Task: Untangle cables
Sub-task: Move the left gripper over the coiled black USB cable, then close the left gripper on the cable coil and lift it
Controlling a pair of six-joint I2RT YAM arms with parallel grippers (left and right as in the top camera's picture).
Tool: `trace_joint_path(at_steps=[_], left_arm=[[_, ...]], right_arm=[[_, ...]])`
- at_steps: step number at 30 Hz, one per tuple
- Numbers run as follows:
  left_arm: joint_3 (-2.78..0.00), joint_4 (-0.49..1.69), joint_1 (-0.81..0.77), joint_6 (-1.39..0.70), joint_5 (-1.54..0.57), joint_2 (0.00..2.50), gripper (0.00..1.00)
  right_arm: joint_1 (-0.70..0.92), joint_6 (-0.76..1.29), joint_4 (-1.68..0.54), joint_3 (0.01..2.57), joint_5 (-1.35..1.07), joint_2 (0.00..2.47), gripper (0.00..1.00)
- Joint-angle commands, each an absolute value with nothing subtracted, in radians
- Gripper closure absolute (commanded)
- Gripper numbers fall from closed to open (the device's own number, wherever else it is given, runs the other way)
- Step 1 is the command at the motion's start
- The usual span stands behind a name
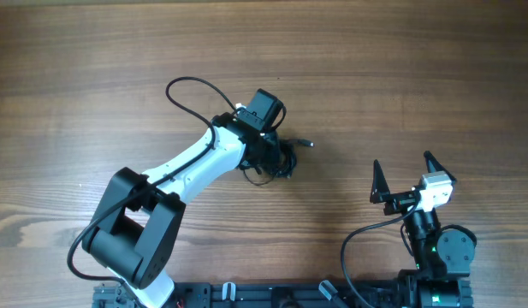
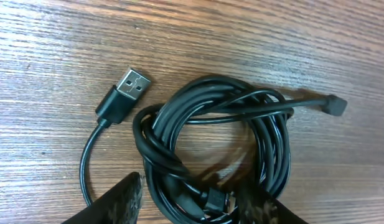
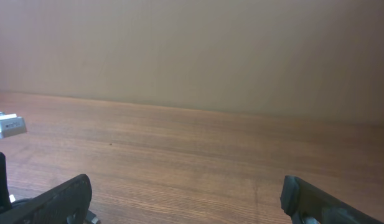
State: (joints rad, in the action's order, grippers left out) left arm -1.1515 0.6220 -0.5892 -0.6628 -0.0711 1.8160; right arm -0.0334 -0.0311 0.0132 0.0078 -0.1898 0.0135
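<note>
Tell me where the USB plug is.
In the left wrist view, the USB plug lies on the table at upper left, just left of the coiled cables.

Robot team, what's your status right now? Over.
Left gripper astride cables, grip unclear. Right gripper open, empty, well apart. Cables one tangled coil, USB plug sticking out. Nothing blocking.

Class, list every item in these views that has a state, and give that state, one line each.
cables: coiled and tangled in one bundle.
USB plug: unplugged, lying free beside the coil.
small plug: unplugged, sticking out of the coil.
left tool: fingers flank the coil; grip unclear.
right tool: open, empty.
</note>
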Motion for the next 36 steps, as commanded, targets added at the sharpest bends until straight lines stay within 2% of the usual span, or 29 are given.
trace_joint_path(at_steps=[1,7,10,16,20,29,36], left_arm=[[-1.169,0.622,-0.592,-0.69,-0.047,1.831,0.5],[-1.163,0.619,-0.592,-0.69,-0.046,1.849,0.46],[-1.163,0.609,-0.592,-0.69,-0.047,1.88,0.47],[-1.166,0.602,-0.59,-0.69,-0.022,1.911,0.8],[-1.185,0.612,-0.571,-0.689,-0.009,1.905,0.96],[-1.333,0.696,-0.537,-0.69,-0.009,1.779,0.96],[-1.343,0.627,-0.537,-0.885,-0.009,1.648,0.96]], right_arm=[[-0.029,-0.025,0.017,0.005,-0.179,0.004,0.0],[-0.029,-0.025,0.017,0.005,-0.179,0.004,0.0],[-0.029,-0.025,0.017,0.005,-0.179,0.004,0.0],[-0.029,-0.025,0.017,0.005,-0.179,0.004,0.0],[-0.029,-0.025,0.017,0.005,-0.179,0.004,0.0],[-0.029,-0.025,0.017,0.005,-0.179,0.004,0.0],[-0.029,-0.025,0.017,0.005,-0.179,0.004,0.0]])
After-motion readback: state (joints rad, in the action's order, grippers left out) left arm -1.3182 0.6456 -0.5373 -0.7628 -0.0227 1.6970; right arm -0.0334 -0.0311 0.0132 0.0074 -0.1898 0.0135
